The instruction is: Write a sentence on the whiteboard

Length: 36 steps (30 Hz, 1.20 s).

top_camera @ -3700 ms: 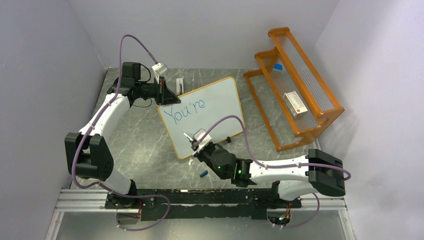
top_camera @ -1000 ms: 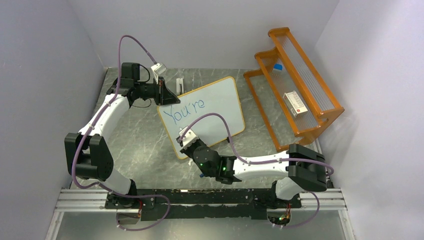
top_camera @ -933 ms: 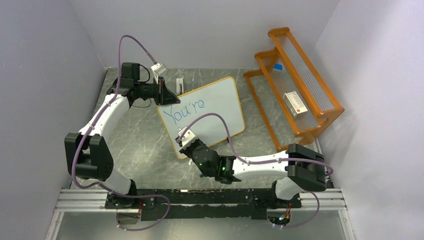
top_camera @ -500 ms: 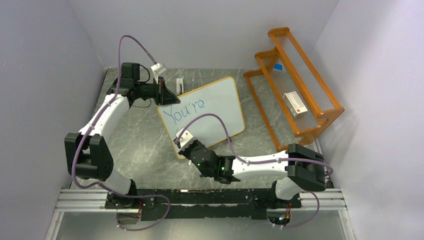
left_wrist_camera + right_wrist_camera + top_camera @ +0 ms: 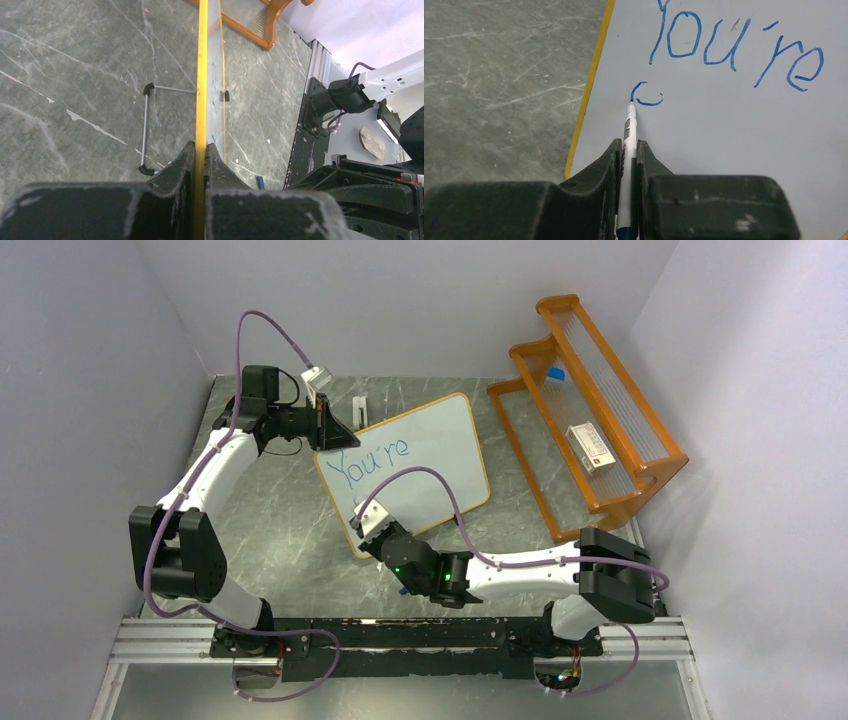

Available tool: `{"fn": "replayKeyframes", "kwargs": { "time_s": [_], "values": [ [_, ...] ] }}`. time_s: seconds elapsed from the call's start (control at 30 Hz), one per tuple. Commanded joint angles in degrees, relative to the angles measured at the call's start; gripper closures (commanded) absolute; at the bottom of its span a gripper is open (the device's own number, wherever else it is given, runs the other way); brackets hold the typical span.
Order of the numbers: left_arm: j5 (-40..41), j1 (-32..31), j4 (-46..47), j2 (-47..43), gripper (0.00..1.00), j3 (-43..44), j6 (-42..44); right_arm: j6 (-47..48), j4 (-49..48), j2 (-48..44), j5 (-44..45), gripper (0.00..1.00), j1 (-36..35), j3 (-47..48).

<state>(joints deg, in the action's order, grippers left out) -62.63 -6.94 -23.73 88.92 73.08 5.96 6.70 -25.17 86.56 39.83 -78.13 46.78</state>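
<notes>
On the table (image 5: 285,515), 1 whiteboard (image 5: 440,455), left pincer (image 5: 201,148) pinching its edge, right pincer (image 5: 628,146) pinching 1 marker (image 5: 629,120).

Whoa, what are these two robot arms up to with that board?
They are writing on a whiteboard. The left hand is clamped on the board's yellow edge, steadying it. The right hand grips a marker with its tip on the board. "You're" is written in blue along the top, and a first curved stroke of a second line sits just below it.
</notes>
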Motion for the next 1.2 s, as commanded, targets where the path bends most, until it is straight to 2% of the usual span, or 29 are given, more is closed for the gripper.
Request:
{"fn": "replayKeyframes", "kwargs": {
  "time_s": [0.0,1.17],
  "values": [
    [1.8,0.9,1.1,-1.2,0.95,-0.9,2.4,-1.2,2.4,-1.4,0.6,1.00,0.1,-1.4],
    [2.3,0.3,0.9,-0.5,0.95,-0.9,2.2,0.9,-1.4,-4.4,4.8,1.00,1.3,-3.5]
  ]
}}
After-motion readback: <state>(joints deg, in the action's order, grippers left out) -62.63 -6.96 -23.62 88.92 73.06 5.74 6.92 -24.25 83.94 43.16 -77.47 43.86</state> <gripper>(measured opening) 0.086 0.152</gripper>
